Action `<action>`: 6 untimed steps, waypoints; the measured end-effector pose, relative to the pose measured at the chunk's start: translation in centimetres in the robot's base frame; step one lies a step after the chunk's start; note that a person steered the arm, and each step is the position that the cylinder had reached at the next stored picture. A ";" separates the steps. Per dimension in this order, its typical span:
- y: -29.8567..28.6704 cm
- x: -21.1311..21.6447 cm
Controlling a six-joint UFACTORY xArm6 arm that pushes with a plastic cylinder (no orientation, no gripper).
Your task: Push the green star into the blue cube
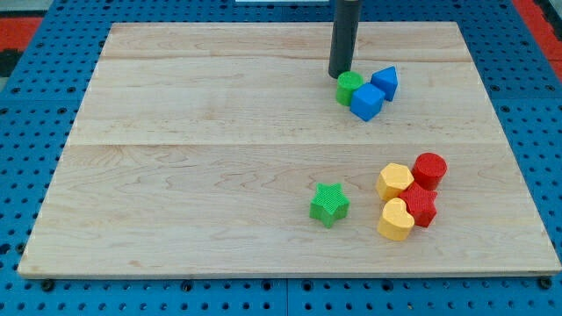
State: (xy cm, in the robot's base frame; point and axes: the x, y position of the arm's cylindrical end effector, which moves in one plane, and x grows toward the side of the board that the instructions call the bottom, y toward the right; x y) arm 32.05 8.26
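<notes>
The green star [329, 204] lies on the wooden board [202, 158] at the lower middle-right, alone. The blue cube [367, 101] sits near the view's top right, touching a green cylinder [349, 87] on its left and a second blue block [385, 82] on its upper right. My tip [339, 75] rests on the board just above and left of the green cylinder, close to or touching it. The tip is far above the green star.
A cluster lies right of the star: a yellow block [395, 181], a red cylinder [429, 168], a red star-like block [421, 205] and a yellow heart [395, 220]. Blue pegboard surrounds the board.
</notes>
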 end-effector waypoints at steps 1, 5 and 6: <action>-0.2 1.9; 3.3 -0.5; 5.1 -0.5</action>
